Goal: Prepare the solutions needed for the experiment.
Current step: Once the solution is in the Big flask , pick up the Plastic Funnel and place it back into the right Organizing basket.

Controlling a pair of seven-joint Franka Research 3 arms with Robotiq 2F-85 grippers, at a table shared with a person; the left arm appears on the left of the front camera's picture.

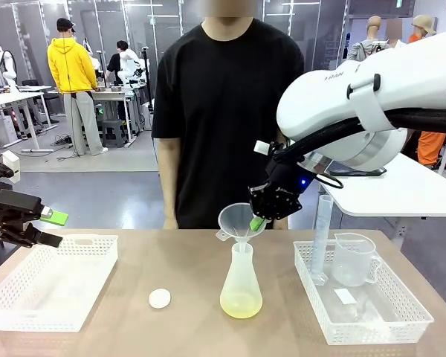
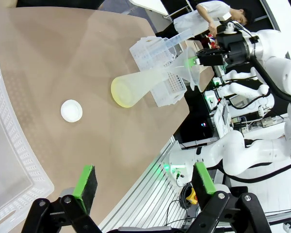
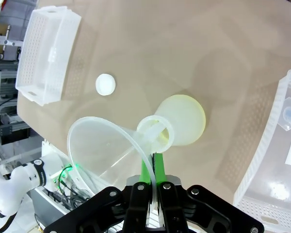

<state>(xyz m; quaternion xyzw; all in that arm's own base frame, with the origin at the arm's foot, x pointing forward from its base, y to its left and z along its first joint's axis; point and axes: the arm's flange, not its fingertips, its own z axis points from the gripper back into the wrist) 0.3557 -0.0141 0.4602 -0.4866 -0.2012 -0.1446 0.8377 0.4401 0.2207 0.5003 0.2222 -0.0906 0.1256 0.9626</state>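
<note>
1. Two claws: right claw (image 1: 259,222) clenched on funnel (image 1: 241,221) rim; left claw (image 1: 50,228) released, over the desk's left edge.
2. Funnel stands in one flask (image 1: 241,271), mid-desk; solution (image 1: 241,303) fills its base.
3. Brown desk (image 1: 134,338), lab room, one person (image 1: 223,111) at the far edge; one cap (image 1: 160,299); two trays: left tray (image 1: 30,318), right tray (image 1: 372,329) holding one beaker (image 1: 351,260) and one cylinder (image 1: 323,234).

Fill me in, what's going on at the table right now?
The right gripper is shut on the rim of a clear funnel seated in the neck of the flask, mid-table, which holds a little yellow-green solution. The left gripper hangs open by the left basket. A white cap lies on the table beside the flask.
</note>
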